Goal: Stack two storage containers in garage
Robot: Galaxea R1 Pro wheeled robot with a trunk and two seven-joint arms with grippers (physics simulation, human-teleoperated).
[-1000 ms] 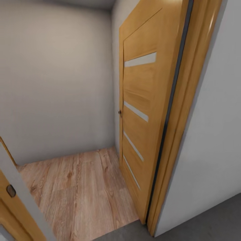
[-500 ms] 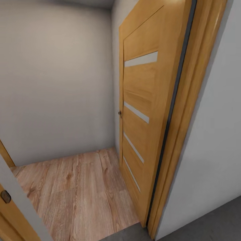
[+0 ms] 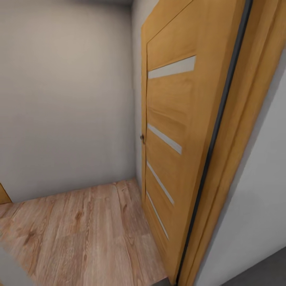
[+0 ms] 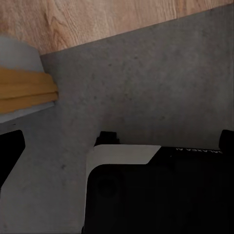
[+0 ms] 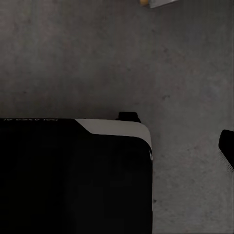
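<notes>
The two storage containers are out of view. The floor [image 4: 146,73] of dark grey concrete lies under me in both wrist views [image 5: 73,48] and shows at the head view's lower right corner [image 3: 274,266]. My left gripper [image 4: 122,141] is open, its dark fingertips [image 4: 9,151] at the picture's two sides with nothing between them. My right gripper [image 5: 117,146] also looks open and empty; one fingertip [image 5: 226,148] shows at the edge, while the other is lost against my black base.
An open wooden door [image 3: 171,131] with pale slats stands along the right of a doorway, its frame [image 3: 238,159] and a white wall [image 3: 266,206] beside it. Beyond lies light wood-plank flooring [image 3: 79,234] ending at a grey wall [image 3: 67,99]. The jamb's foot [image 4: 24,90] is close to my base [image 4: 161,195].
The head camera has moved nearer the doorway: the door and frame look bigger, and the left jamb has slid out of the picture. No object moved.
</notes>
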